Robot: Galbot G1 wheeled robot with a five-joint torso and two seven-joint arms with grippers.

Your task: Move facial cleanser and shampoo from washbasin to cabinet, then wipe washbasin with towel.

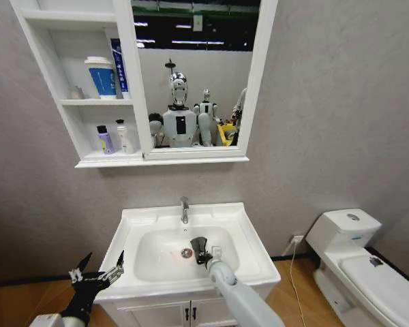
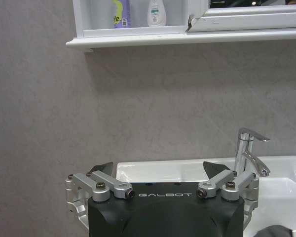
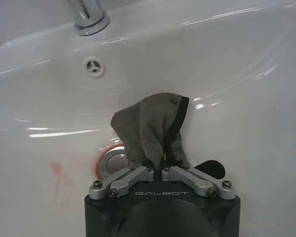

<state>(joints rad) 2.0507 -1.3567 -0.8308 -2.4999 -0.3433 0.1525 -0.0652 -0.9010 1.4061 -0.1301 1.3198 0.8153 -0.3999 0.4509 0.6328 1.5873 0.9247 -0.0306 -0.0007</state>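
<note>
Right wrist view: your right gripper (image 3: pixel 160 170) pinches the towel (image 3: pixel 150 128) by one bunched edge, down in the washbasin (image 3: pixel 246 74) beside the drain (image 3: pixel 111 158). It looks soft, light, floppy; press it flat. Left gripper (image 1: pixel 97 272) hangs spread beside the basin.

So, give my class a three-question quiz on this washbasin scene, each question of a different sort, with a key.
1. True or false: the right gripper holds the towel over the washbasin bowl.
2. Where do the two bottles stand? A) on the washbasin rim B) on the cabinet's lowest shelf C) on the toilet
3. Fill in: the left gripper is ___ and holds nothing, beside the washbasin's left front corner.

Key: 1 true; 2 B; 3 open.
</note>
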